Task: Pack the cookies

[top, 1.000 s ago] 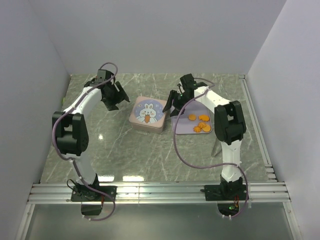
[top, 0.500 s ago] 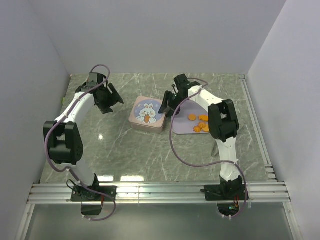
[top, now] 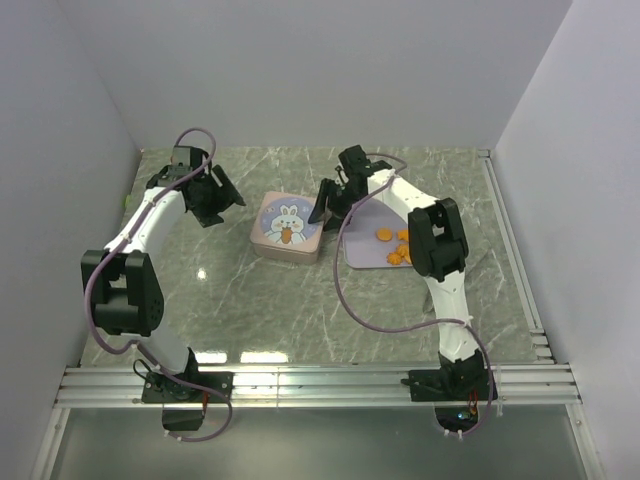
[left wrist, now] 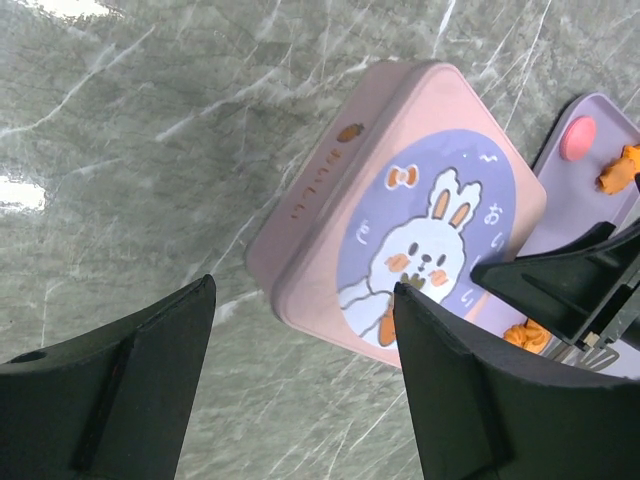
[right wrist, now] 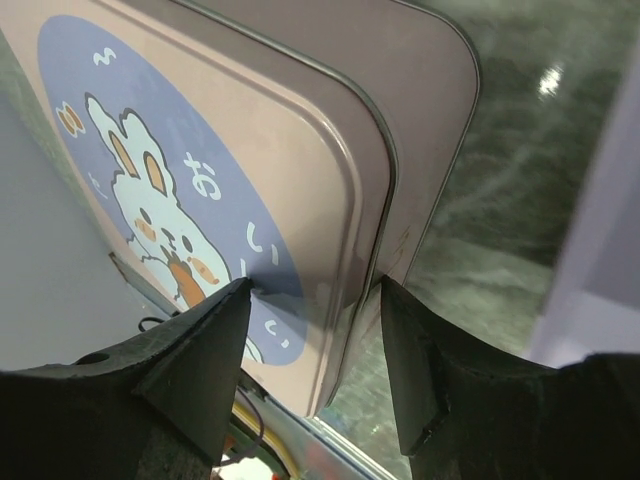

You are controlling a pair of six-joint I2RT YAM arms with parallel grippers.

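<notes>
Pink tin [top: 285,225], rabbit lid on, sits mid-table [top: 250,300], w/ the lavender tray [top: 365,255] just right of it. Cookies [top: 383,235] lie on the tray, none seen in the tin. The top view gives only a few orange bits toward the tray's right side. The L wrist cam adds a pink disc [left wrist: 578,138] near the tray's far corner, which the top view doesn't resolve, plus orange pieces either side of the R arm's fingers [left wrist: 570,285]. Left gripper [top: 220,203] is off to the tin's left, well apart from it, jaws spread wide and holding nothing. Its own cam looks across bare marble at the tin's side and lid. Right gripper [top: 328,207] is at the tin's right edge, btwn tin and tray. From above the jaw gap is hard to read. The R wrist cam shows the jaws about half spread, straddling the lid rim along a straight side, no pinch visible. Whether the tips touch the tin, can't tell.
</notes>
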